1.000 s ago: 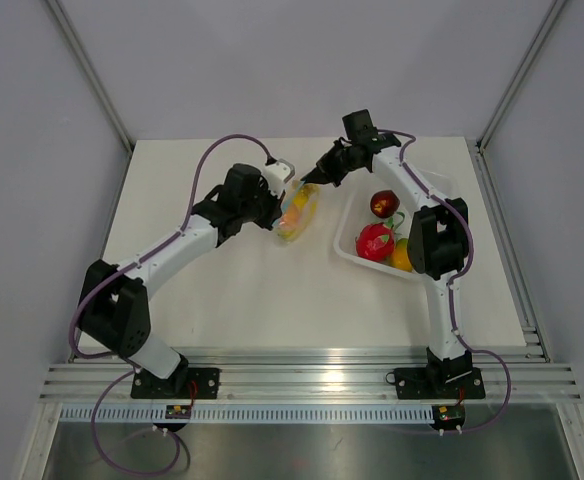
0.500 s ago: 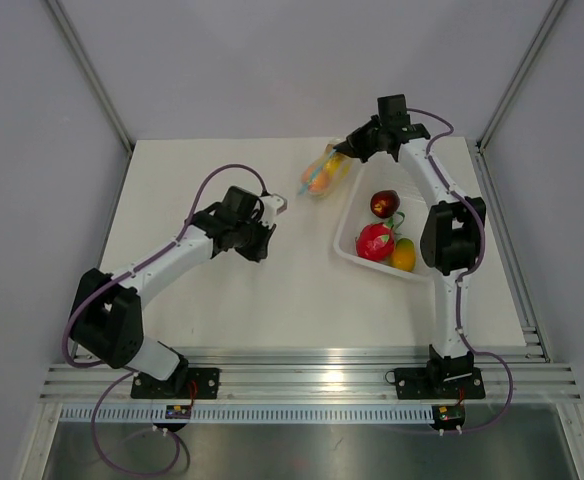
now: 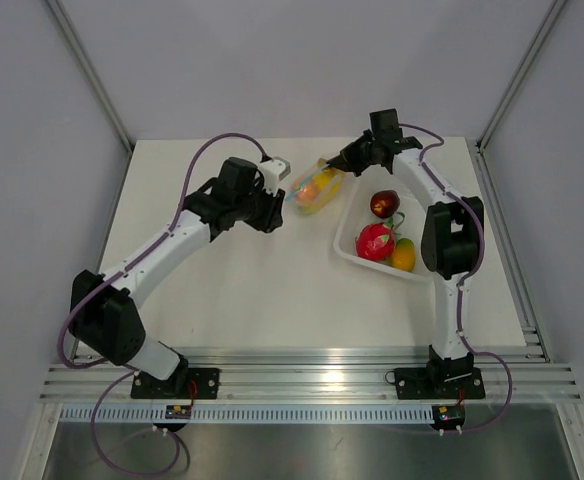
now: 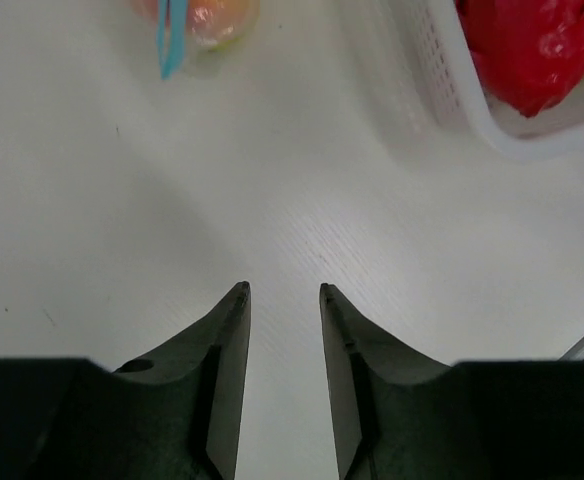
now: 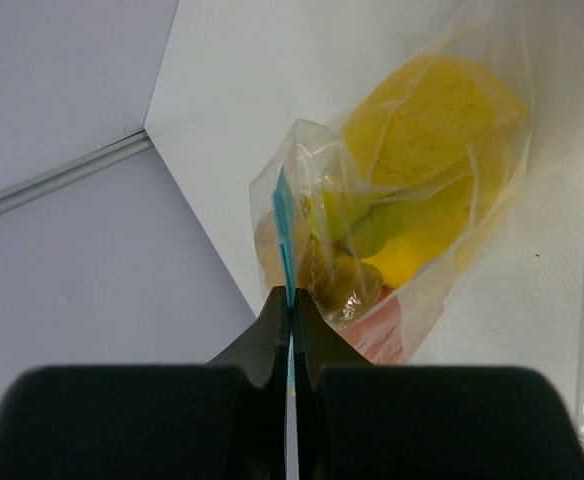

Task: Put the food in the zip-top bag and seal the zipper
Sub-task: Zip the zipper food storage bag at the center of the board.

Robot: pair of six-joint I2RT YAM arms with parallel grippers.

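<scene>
The zip-top bag (image 3: 314,189) lies just left of the white tray, with yellow and orange food (image 5: 437,120) showing through the clear plastic. My right gripper (image 3: 339,166) is shut on the light-blue zipper (image 5: 284,225) at the bag's mouth, and in the right wrist view its fingers (image 5: 290,305) pinch that strip. My left gripper (image 3: 275,218) is left of the bag and apart from it. In the left wrist view it (image 4: 284,292) stands open over bare table with nothing between the fingers, and the bag's blue strip (image 4: 169,40) is at the top edge.
A white tray (image 3: 368,264) sits right of the bag with a dark red fruit (image 3: 383,204), a bright red one (image 3: 374,242) and an orange one (image 3: 403,256). Its meshed wall (image 4: 442,95) is ahead-right of the left gripper. Grey walls close the table's back.
The left gripper moved clear of the bag while shut, then began to open. The right gripper carried the bag toward the back right beside the tray, then a little back left.
</scene>
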